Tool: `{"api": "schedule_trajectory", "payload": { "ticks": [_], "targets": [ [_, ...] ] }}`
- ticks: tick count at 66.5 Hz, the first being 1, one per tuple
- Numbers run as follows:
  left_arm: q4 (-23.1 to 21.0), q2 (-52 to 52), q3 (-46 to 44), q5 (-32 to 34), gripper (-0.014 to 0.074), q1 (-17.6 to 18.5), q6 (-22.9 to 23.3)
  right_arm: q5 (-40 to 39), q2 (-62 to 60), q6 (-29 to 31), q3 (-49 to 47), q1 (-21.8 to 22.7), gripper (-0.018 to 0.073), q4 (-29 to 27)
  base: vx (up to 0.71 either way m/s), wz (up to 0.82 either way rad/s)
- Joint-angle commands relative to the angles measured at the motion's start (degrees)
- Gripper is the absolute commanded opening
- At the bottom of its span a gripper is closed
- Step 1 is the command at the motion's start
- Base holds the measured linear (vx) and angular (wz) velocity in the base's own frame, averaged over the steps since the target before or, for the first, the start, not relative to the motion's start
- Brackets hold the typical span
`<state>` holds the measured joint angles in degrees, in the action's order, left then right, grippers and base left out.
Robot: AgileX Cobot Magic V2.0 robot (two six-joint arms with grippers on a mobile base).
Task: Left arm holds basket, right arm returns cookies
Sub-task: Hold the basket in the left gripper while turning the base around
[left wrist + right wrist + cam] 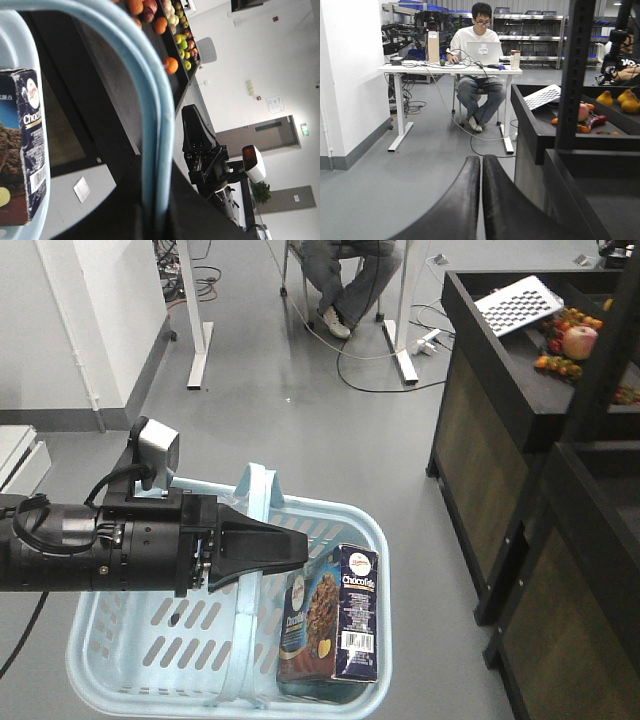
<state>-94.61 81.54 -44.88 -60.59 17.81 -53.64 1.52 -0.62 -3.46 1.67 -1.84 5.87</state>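
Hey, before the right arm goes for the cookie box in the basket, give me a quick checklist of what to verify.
1. left gripper clamped on basket handle: ok.
2. cookies upright, top reachable: ok.
3. right gripper empty: ok.
4. right gripper open for the grasp: not ok, fingers shut.
5. right gripper above the cookies: not ok, it is off to the side.
6. Free spot on the shelf: cannot tell.
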Motion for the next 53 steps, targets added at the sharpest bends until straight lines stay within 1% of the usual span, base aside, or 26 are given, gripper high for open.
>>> {"api": "schedule_trajectory", "payload": {
  "ticks": [1,40,53],
  "targets": [
    [-6.89,-1.87,-2.02,-3.72,-0.0006,0.24,-0.62,-4.29,-0.41,0.24,0.09,0.09,-0.0008,0.13,0.41,0.09],
    [-6.89,-1.87,-2.02,-3.73,-0.0006,0.24,-0.62,-4.36,-0.41,0.24,0.09,0.09,-0.0008,0.13,0.41,0.12],
    [-6.89,-1.87,-2.02,-3.73,-0.0006,0.24,-0.62,-4.36,-0.41,0.24,0.09,0.09,-0.0008,0.13,0.40,0.31]
  ]
}}
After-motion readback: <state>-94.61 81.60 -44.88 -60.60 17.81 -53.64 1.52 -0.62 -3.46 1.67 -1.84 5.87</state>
